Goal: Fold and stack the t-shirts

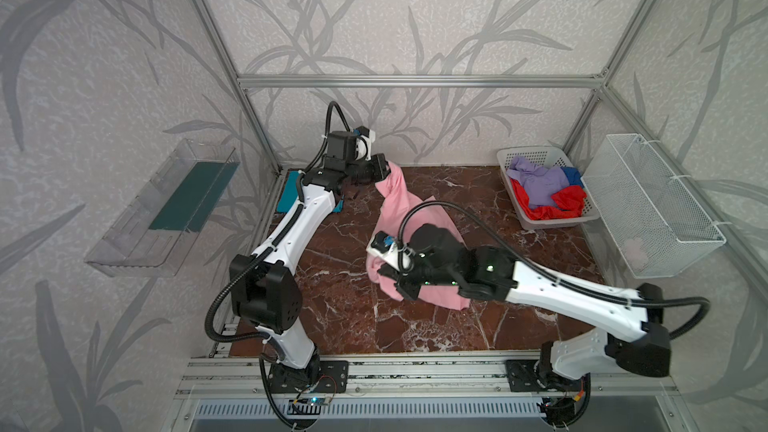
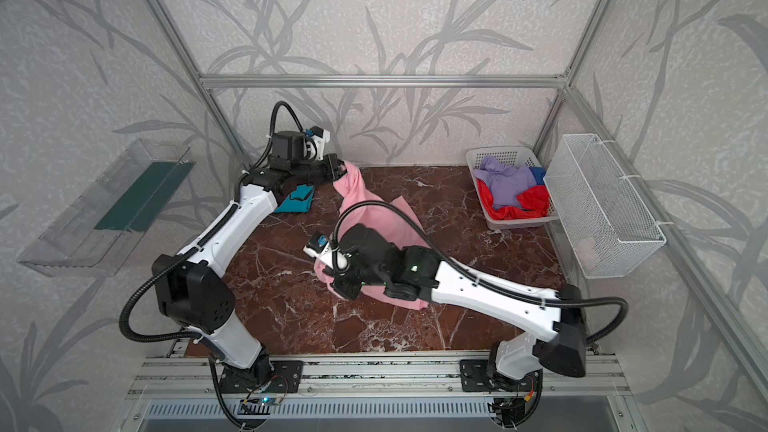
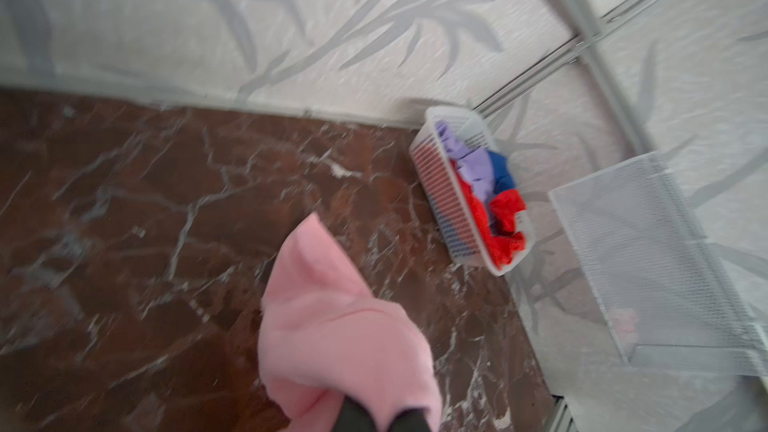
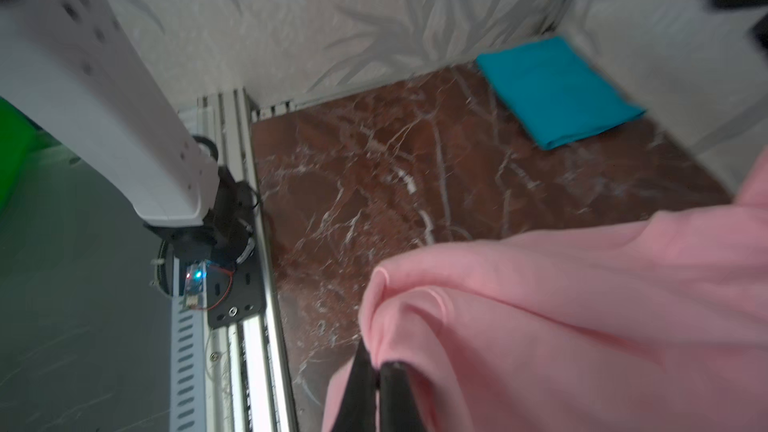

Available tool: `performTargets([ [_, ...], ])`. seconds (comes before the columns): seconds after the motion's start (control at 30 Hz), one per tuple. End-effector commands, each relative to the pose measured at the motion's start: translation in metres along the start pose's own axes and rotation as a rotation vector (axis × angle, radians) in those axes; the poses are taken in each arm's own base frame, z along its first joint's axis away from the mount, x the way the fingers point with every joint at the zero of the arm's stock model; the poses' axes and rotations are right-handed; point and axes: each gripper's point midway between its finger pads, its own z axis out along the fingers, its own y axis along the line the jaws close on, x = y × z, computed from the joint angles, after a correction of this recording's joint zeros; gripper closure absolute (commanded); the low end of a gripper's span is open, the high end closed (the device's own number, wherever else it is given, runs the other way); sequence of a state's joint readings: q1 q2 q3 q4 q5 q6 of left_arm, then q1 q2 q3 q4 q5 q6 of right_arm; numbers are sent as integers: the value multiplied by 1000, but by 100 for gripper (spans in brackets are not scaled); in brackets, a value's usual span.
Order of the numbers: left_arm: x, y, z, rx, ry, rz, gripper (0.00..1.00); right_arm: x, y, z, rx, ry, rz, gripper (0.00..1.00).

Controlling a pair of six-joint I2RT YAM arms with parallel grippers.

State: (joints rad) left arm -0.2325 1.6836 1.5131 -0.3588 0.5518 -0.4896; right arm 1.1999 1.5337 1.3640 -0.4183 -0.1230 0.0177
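Observation:
A light pink t-shirt (image 1: 395, 197) (image 2: 357, 193) hangs stretched between both grippers over the marble tabletop, and its lower part drapes onto the table. My left gripper (image 1: 384, 170) (image 3: 382, 413) is shut on one end, raised near the back wall. Nearer the front, my right gripper (image 1: 384, 274) (image 4: 376, 371) is shut on a bunched edge of the same shirt. A folded teal t-shirt (image 1: 286, 197) (image 4: 552, 89) lies at the back left, partly hidden under the left arm. Lavender (image 1: 540, 180), red (image 1: 569, 201) and blue (image 1: 573, 174) t-shirts lie crumpled in the basket.
The white perforated basket (image 1: 505, 164) stands at the back right corner. A white wire mesh bin (image 1: 652, 201) hangs on the right wall beside it. A clear plastic shelf (image 1: 162, 209) sticks out from the left wall. Aluminium rails (image 1: 415, 371) run along the front edge.

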Motion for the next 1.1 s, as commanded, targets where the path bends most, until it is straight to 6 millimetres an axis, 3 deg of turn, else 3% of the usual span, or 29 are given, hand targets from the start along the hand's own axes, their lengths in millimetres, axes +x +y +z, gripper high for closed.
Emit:
performTargets([
  [0.0,13,33,-14,-49,-32,15,100,-11,39,26,-213,-65,88,95],
  [0.03,23,50,-14,-72,-24,-14,100,-4,40,40,-230,-48,108,87],
  [0.13,43,84,-16,-112,-8,-91,100,16,41,70,-259,20,148,47],
  [0.2,52,97,-16,-147,8,-111,97,18,37,72,-260,35,152,37],
  [0.27,58,106,-16,-189,30,-121,81,9,20,62,-236,10,166,32],
  [0.37,62,114,-15,-229,61,-142,60,-6,-42,34,-138,-66,268,28],
  [0.43,68,122,-18,-282,90,-165,48,0,-112,12,-15,-91,412,29],
  [0.53,81,136,-37,-419,127,-179,40,30,-170,-17,183,-44,506,31],
  [0.6,84,146,-61,-540,112,-164,31,59,-190,-36,336,30,516,28],
  [0.7,86,152,-112,-718,62,-138,20,112,-199,-64,492,152,597,20],
  [0.83,114,136,-160,-791,59,-129,19,180,-190,-94,615,277,724,12],
  [0.97,177,122,-184,-817,141,-150,38,236,-173,-108,648,380,861,12],
  [1.03,217,119,-190,-814,182,-199,57,257,-164,-107,629,402,924,13],
  [1.07,234,119,-190,-805,196,-229,61,265,-161,-106,621,413,944,13],
])
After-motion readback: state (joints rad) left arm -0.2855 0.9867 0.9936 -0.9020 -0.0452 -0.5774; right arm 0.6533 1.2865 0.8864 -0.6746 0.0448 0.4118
